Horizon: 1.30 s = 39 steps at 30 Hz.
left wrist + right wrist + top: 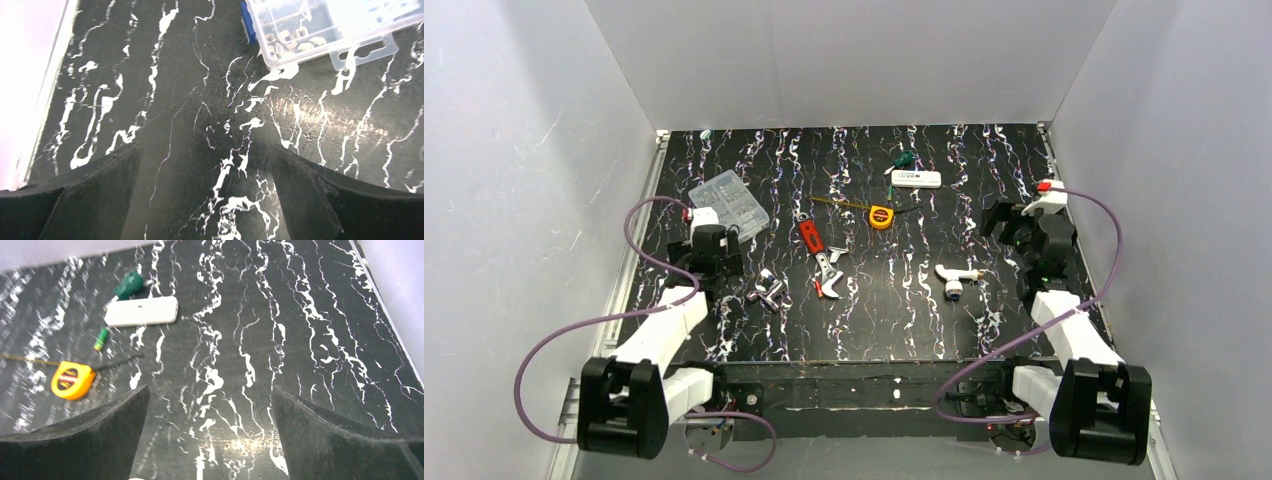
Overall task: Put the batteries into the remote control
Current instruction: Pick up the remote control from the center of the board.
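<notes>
Top view: left hand (711, 243) and right hand (1016, 222) are spread wide and empty. The remote control (916, 179) lies on the desk (904, 320), ahead-left of the right hand.

Left wrist: a clear box (325, 25) sits ahead-right of the fingers (100, 190).

Right wrist: the remote control (141, 311) is ahead-left, with a green battery (101, 339) near its left end. A tape measure (73, 380) lies closer.

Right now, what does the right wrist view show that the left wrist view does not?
Only the right wrist view: the remote control, one battery near it, and a yellow tape measure. Only the left wrist view: a clear compartment box. Both: the black marbled table, plus that arm's own gripper, open and empty: right gripper, left gripper.
</notes>
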{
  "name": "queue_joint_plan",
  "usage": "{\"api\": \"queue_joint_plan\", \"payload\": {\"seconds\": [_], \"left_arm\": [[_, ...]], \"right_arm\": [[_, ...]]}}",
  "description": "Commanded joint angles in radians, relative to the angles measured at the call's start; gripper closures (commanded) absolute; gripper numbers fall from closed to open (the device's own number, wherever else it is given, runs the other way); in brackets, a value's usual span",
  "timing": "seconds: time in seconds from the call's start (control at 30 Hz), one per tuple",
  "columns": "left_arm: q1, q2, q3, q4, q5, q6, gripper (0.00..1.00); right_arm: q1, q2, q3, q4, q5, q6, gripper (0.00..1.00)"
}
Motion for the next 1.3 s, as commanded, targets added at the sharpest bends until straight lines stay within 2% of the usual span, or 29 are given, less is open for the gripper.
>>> {"api": "queue_joint_plan", "payload": {"seconds": [0.0,0.1,0.2,0.33,0.43,0.67,0.77,0.97,1.17,1.27], "left_arm": [[0.005,-0.092,0.123,-0.37,-0.029,-0.08,0.0],[0.008,-0.117,0.201,-0.505,0.012,-0.094,0.01],[0.012,-0.121,0.269,-0.655,0.018,-0.123,0.01],[0.036,-0.112,0.334,-0.778,0.057,-0.178,0.01],[0.037,-0.124,0.354,-0.816,0.061,-0.178,0.01],[0.037,-0.168,0.328,-0.835,0.074,-0.124,0.0],[0.037,-0.175,0.304,-0.83,0.122,-0.085,0.01],[0.037,-0.193,0.266,-0.813,0.21,-0.042,0.01],[0.037,-0.193,0.269,-0.824,0.245,-0.038,0.01],[0.037,-0.196,0.266,-0.826,0.233,-0.035,0.0]], "right_arm": [[-0.002,-0.084,0.189,-0.398,0.076,0.184,0.0],[-0.002,-0.066,0.353,-0.645,0.196,0.184,0.0],[-0.002,-0.06,0.458,-0.777,0.282,0.178,0.0],[-0.002,-0.095,0.469,-0.786,0.285,0.233,0.0],[-0.002,-0.104,0.457,-0.754,0.205,0.234,0.0],[-0.001,-0.002,0.547,-0.804,0.09,0.279,0.0],[0.0,0.051,0.564,-0.784,0.034,0.288,0.04],[0.046,0.301,0.764,-0.897,-0.019,0.284,0.1],[0.062,0.616,1.036,-0.971,-0.077,0.338,0.18],[0.115,0.769,1.19,-1.022,-0.105,0.357,0.21]]}}
